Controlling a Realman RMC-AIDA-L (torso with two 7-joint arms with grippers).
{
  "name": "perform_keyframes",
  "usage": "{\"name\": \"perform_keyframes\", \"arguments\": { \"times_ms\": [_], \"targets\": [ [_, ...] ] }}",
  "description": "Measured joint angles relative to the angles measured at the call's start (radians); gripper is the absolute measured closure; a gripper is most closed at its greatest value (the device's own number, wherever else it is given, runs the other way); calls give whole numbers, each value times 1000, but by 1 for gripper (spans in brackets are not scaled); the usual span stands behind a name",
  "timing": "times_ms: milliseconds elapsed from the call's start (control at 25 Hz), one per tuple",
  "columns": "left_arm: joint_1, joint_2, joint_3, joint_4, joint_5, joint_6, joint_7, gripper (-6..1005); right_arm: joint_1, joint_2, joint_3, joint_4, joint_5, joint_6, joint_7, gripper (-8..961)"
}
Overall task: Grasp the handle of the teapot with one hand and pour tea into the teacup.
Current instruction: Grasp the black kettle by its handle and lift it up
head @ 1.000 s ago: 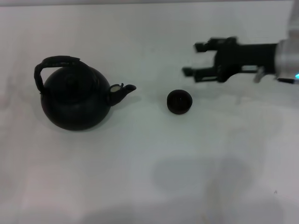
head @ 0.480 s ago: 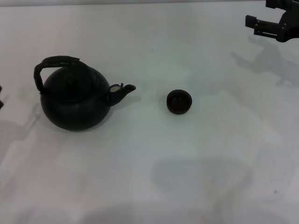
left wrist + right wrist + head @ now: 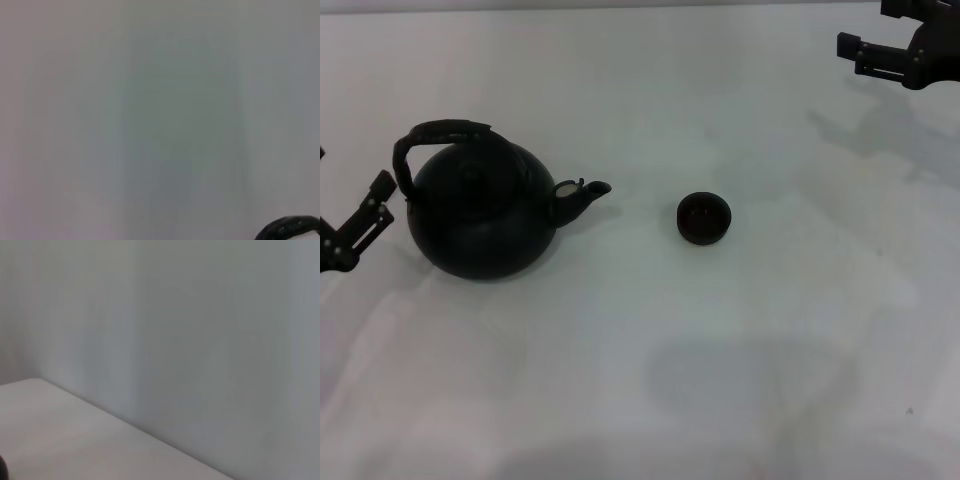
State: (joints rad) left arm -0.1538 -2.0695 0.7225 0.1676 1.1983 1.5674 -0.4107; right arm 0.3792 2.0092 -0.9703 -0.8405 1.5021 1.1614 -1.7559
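Note:
The teapot (image 3: 480, 215), round and matte black, stands on the left of the white table with its spout (image 3: 588, 192) pointing right. Its arched handle (image 3: 430, 135) rises over the top, tilted to the left. To the right of the spout sits the small dark teacup (image 3: 704, 218), well apart from it. My left gripper (image 3: 360, 190) comes in at the left edge, just left of the teapot, open and not touching it. At the far right corner my right gripper (image 3: 865, 26) hangs open and empty. A dark curved piece (image 3: 290, 230), likely the teapot, shows in the left wrist view.
The white table (image 3: 650, 380) has nothing else on it. In the right wrist view a pale surface's edge (image 3: 125, 422) meets a plain grey wall.
My right gripper has pulled back from beside the teacup to the far right corner. My left gripper has come into view at the left edge, beside the teapot.

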Motion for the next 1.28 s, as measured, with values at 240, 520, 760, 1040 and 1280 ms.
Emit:
{"name": "perform_keyframes", "arguments": {
  "times_ms": [240, 520, 760, 1040, 1280],
  "targets": [
    [-19, 0, 0, 24, 27, -42, -59, 165, 0, 0, 0, 9, 6, 0, -4, 108],
    [-44, -1, 2, 85, 116, -104, -179, 164, 5, 1, -3, 9, 6, 2, -4, 115],
    [-57, -4, 2, 85, 133, -140, -200, 167, 10, 2, -26, 9, 19, -14, -17, 119],
    [-67, -6, 1, 79, 139, -147, -212, 172, 14, 2, -40, 12, 20, -49, -22, 121],
    [-69, -8, 0, 75, 134, -147, -214, 213, 19, 2, -66, 23, 20, -83, -22, 123]
  ]
}}
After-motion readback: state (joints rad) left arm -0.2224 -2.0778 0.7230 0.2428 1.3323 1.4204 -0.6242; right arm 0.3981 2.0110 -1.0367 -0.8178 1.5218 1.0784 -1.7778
